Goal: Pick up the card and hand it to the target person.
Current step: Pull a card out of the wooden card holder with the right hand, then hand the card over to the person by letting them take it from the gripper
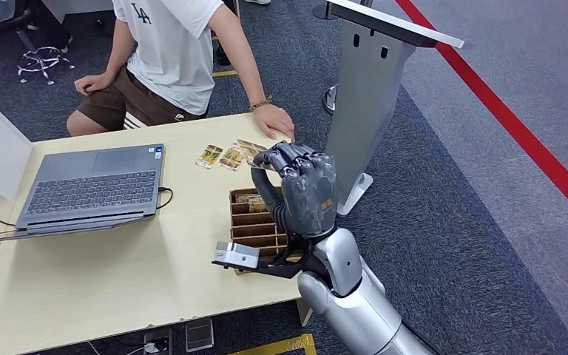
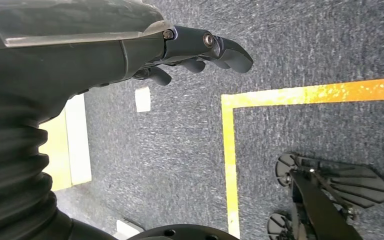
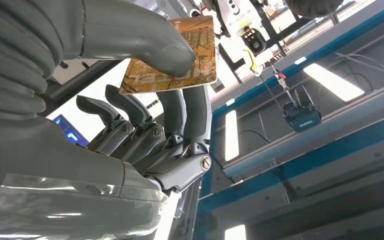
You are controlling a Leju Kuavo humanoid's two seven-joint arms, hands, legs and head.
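My right hand (image 1: 302, 188) is raised above the table's right end, pinching a brown and gold card (image 1: 252, 151) between thumb and fingers. In the right wrist view the card (image 3: 180, 64) sits flat under the thick thumb (image 3: 145, 37), its far edge sticking out past the fingers. A person in a white shirt (image 1: 170, 44) sits behind the table, one hand (image 1: 272, 120) resting on the tabletop just beyond the held card. My left hand (image 2: 200, 47) hangs over the carpet with its fingers loosely curled and nothing in them.
Two more cards (image 1: 220, 157) lie on the wooden table (image 1: 118, 259) near the person. A brown slotted card box (image 1: 255, 220) stands under my right hand. A grey laptop (image 1: 92, 185) is open at the left. A grey metal stand (image 1: 366, 89) rises right of the table.
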